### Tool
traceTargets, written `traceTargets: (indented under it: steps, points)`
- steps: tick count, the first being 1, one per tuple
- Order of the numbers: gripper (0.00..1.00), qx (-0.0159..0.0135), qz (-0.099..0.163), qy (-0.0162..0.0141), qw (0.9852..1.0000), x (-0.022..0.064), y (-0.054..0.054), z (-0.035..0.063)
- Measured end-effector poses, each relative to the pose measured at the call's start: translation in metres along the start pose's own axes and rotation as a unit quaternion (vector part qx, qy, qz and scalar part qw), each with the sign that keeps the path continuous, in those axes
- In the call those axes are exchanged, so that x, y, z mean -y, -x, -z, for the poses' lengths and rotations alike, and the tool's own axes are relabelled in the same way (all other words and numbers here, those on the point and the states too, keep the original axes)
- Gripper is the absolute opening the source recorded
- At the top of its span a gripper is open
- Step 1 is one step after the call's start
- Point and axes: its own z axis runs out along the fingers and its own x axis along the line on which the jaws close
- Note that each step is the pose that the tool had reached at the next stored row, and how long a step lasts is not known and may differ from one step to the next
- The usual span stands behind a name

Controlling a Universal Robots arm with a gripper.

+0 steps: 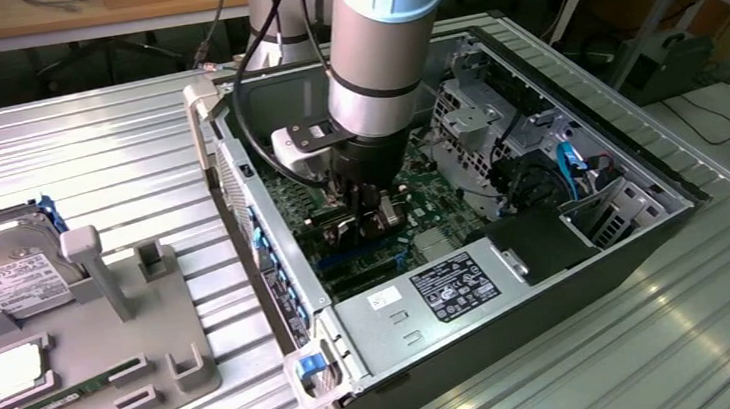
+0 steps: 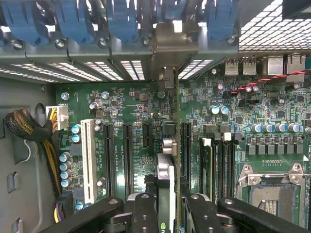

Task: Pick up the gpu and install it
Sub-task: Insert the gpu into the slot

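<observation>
My gripper (image 2: 167, 209) is down inside the open computer case (image 1: 602, 157), over the green motherboard (image 2: 131, 104). It is shut on the gpu (image 2: 165, 177), which I see edge-on between the two black fingers (image 2: 145, 213). The card stands upright along the row of black expansion slots (image 2: 127, 155). Its silver end bracket (image 2: 171, 46) sits against the case's rear wall, among the slot openings. In the exterior view the gripper (image 1: 364, 227) hangs low over the board, and the arm and wrist hide most of the card.
Blue slot latches (image 2: 121, 19) line the rear wall. A white slot (image 2: 88, 160) and a cable bundle (image 2: 29, 128) lie to one side, the processor socket (image 2: 272, 194) to the other. Outside the case, a grey fixture (image 1: 99, 361) holds a hard drive (image 1: 10, 277) and a memory stick (image 1: 50, 404).
</observation>
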Motion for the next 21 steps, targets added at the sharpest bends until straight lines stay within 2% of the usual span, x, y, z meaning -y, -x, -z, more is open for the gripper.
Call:
traceTargets:
  steps: [6,8,21]
  points:
    - [0.27,0.0003,0.0,-0.0001,1.0,0.0001,0.0001,-0.0015]
    - [0.27,0.0009,0.0,-0.0004,1.0,0.0001,0.0002,0.0009]
    - [0.27,0.0003,0.0,-0.0001,1.0,0.0001,0.0002,0.0065]
